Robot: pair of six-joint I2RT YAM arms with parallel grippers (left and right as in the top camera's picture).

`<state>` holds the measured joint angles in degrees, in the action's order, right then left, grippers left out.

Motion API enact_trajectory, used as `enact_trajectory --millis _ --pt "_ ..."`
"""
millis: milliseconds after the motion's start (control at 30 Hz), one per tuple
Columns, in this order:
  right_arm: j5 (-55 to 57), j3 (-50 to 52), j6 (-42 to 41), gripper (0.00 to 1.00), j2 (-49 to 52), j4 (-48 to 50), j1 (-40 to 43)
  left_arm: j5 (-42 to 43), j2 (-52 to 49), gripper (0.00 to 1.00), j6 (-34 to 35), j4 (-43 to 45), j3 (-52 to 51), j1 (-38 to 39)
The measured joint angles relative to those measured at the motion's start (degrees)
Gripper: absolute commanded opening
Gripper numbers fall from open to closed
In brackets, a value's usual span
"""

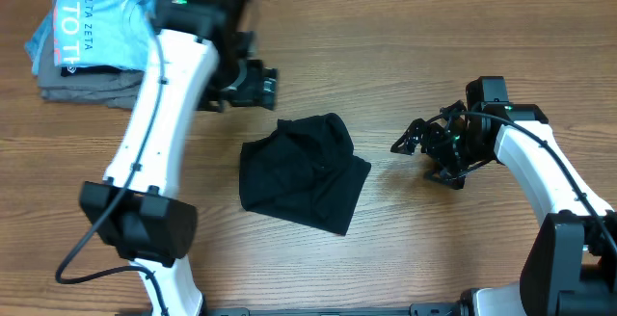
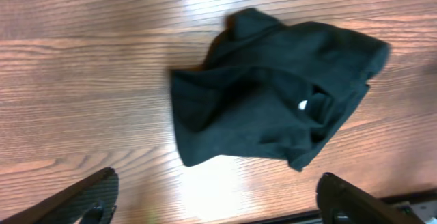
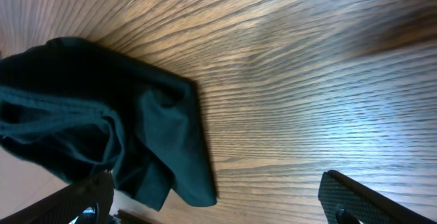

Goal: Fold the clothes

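Only left wrist — white tag [image 2: 304, 104], black T-shirt [image 2: 246, 115]

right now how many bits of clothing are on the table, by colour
black t-shirt, crumpled mid-table: 1
light blue t-shirt with white lettering, on top of the stack: 1
grey folded pile under it: 1 (its layers cannot be told apart)
total: 3

Black T-shirt [image 3: 82, 115] whole in left wrist view; neck tag [image 2: 304, 104] tiny white speck.
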<state>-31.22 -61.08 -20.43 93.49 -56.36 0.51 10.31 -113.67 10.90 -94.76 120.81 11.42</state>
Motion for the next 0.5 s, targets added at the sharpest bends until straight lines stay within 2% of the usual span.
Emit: enact_trajectory --millis 167,500 --pt "-0.5 0.0 0.2 1.0 0.0 0.0 -0.2 5.4 0.0 0.98 -8.0 4.2 -7.5 -4.1" --pt "-1.0 0.0 0.4 1.0 0.0 -0.1 -0.2 14.6 0.0 1.0 -18.1 15.1 -20.3 -0.8"
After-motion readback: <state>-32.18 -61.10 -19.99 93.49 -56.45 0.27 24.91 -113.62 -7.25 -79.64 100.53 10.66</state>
